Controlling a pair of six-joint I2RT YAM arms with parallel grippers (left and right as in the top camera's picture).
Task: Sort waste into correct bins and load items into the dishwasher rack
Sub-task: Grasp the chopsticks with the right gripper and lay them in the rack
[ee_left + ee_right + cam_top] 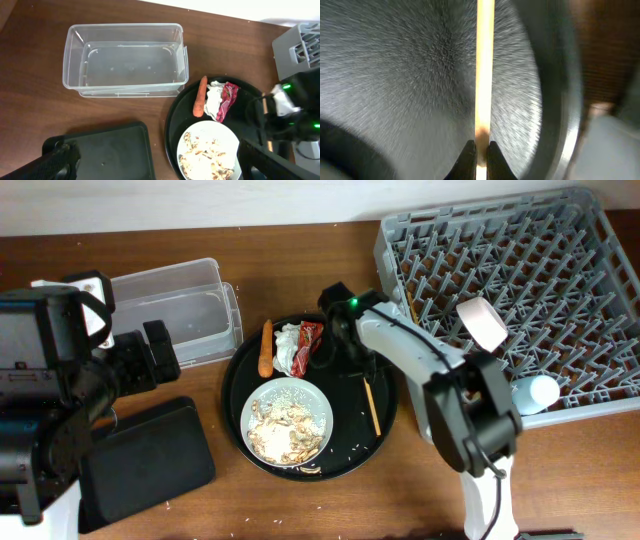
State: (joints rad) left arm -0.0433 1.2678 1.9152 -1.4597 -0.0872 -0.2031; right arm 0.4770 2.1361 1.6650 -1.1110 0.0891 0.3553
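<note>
My right gripper (480, 152) is shut on a thin wooden chopstick (484, 70), low over the round black tray (385, 430); from overhead the chopstick (371, 404) lies along the tray's right side under the right arm. On the tray are an orange carrot (266, 347), a crumpled white napkin (289, 347), a red wrapper (308, 345) and a pale plate (322, 402) with rice and food scraps (287, 428). My left gripper (155, 165) is open high over the left side of the table. The clear tub (190, 310) is empty. The grey rack (520, 290) holds a white bowl (482, 322).
A light-blue cup (532, 392) lies at the rack's front edge. The rack fills the right back of the wooden table (300, 250). The left arm's wrist and gripper are at the left. The carrot (200, 95) and wrapper (227, 97) also show in the left wrist view.
</note>
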